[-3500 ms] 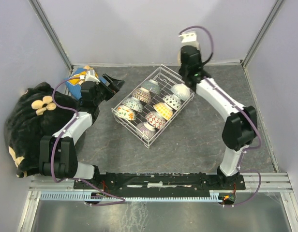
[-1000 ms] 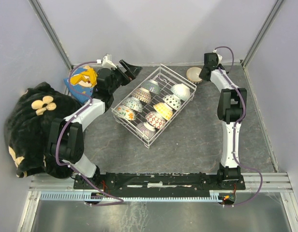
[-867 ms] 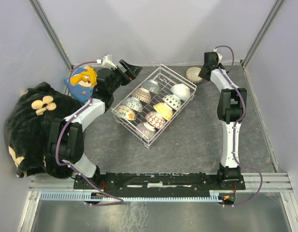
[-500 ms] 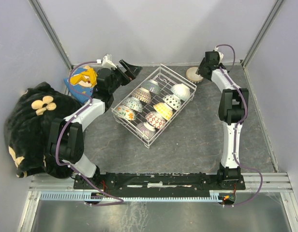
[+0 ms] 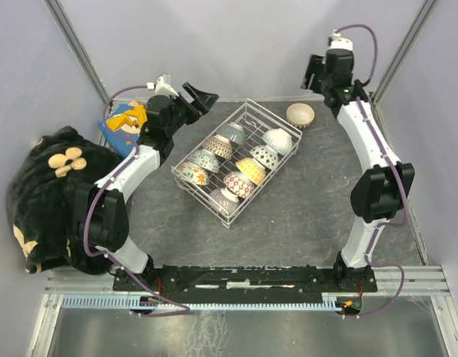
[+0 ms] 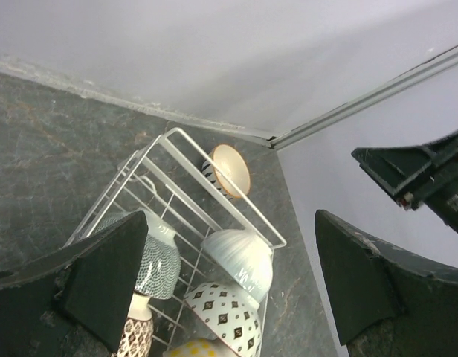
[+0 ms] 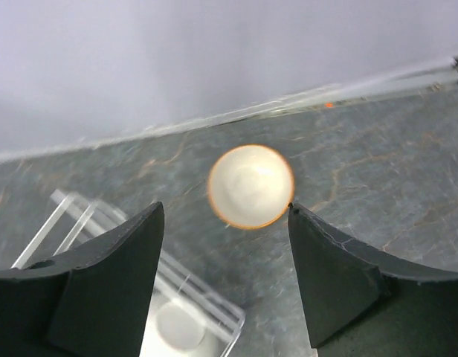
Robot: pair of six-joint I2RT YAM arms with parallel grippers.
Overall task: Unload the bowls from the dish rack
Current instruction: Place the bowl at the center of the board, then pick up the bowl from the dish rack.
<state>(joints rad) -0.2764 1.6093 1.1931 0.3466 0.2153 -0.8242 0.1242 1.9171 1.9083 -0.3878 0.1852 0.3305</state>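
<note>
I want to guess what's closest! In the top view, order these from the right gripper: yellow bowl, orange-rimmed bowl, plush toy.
1. Orange-rimmed bowl, alone at the back right.
2. Yellow bowl, inside the dish rack.
3. Plush toy, far left.

A small round ceramic bowl (image 7: pixel 250 186), white inside with an orange rim, is seen upright at the centre of the frame, set on the dark grey mottled table (image 7: pixel 363 193). At lower left and lower right, the black fingers (image 7: pixel 110 275) of the right gripper (image 7: pixel 225 216) are spread wide apart, with nothing gripped. A blurred corner of the white wire dish rack (image 7: pixel 62 199) is seen at lower left, with a pale rounded bowl (image 7: pixel 181 327) inside it. The upper frame is filled by a pale lilac wall (image 7: pixel 214 52).
</note>
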